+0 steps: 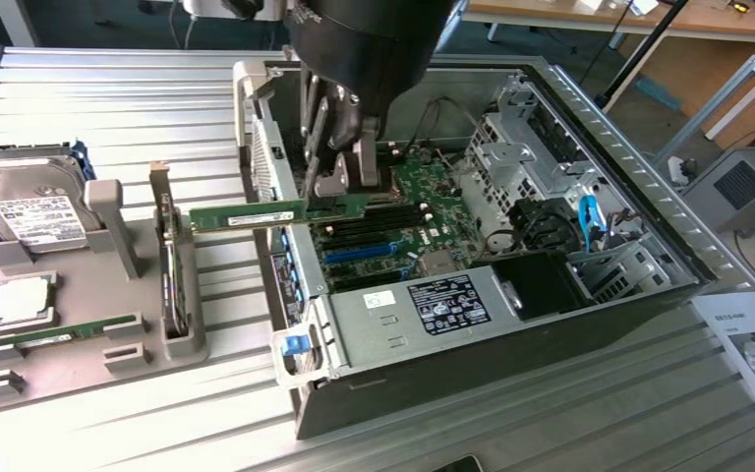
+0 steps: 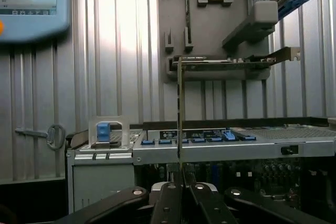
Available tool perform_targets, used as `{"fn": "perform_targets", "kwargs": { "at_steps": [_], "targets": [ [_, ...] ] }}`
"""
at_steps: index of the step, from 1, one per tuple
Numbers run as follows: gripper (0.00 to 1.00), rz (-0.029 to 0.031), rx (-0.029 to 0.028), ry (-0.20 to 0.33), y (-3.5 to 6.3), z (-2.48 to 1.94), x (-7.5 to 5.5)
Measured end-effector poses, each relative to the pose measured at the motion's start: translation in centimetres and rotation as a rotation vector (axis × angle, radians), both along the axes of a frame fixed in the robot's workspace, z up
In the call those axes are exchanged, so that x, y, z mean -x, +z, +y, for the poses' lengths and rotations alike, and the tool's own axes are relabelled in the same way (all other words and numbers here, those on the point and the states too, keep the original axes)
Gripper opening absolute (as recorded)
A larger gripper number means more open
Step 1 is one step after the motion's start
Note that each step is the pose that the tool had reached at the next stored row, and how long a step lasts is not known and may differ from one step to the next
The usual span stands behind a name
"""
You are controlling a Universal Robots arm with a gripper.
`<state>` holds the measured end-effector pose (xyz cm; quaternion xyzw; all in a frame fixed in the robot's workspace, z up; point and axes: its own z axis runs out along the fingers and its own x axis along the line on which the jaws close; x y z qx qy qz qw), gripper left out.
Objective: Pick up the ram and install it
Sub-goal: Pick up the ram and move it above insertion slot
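Claw [image 1: 349,189] pinching the ram [image 1: 262,215] at one end. Stick level, free end pointing 9 o'clock past the open computer case [image 1: 640,162] wall. Ram hangs over the motherboard [image 1: 420,187], probably clear of the slots. Gray tray [image 1: 95,290] at 8 o'clock of the case.

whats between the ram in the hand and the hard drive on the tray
In the exterior view, the upright expansion card and a gray tray post stand between the ram and the hard drive.

A robotics lab or workshop — ribbed aluminium bench [image 1: 129,98], opened computer tower [image 1: 509,379], grey parts fixture [image 1: 89,290], wooden desks [image 1: 588,15] behind
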<state>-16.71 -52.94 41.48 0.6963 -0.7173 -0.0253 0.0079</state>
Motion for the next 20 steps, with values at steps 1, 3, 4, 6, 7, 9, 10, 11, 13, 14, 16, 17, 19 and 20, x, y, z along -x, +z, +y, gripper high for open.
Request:
{"fn": "perform_targets", "kwargs": {
  "at_steps": [1, 3, 4, 6, 7, 9, 10, 11, 13, 14, 16, 17, 19, 20],
  "targets": [
    [0.12, 0.0, 0.0, 0.0, 0.0, 0.0, -0.2],
    [0.12, 0.0001, 0.0, 0.0, 0.0, 0.0, -0.7],
    [0.12, 0.0001, 0.0001, 0.0, 0.0, 0.0, -0.9],
    [0.12, 0.0001, -0.0001, 0.0, -0.01, 0.0, -1.4],
    [0.12, 0.0002, 0.0, 0.0, 0.0, 0.0, -1.7],
    [0.12, 0.0003, 0.0, 0.0, 0.0, 0.0, -2.2],
    [0.12, 0.0003, 0.0, 0.0, 0.0, 0.0, -2.5],
    [0.12, 0.0003, 0.0001, 0.0, 0.0, 0.0, -2.7],
    [0.12, 0.0005, 0.0, 0.0, 0.0, 0.0, -3.5],
    [0.12, 0.0006, 0.0, 0.0, 0.0, 0.0, -4.0],
    [0.12, 0.0006, 0.0, 0.0, 0.0, 0.0, -4.5],
    [0.12, 0.0007, 0.0, 0.0, 0.0, 0.0, -4.9],
    [0.12, 0.0008, 0.0, 0.0, 0.0, 0.0, -5.5],
    [0.12, 0.0009, 0.0, 0.0, 0.0, 0.0, -5.9]
  ]
}}
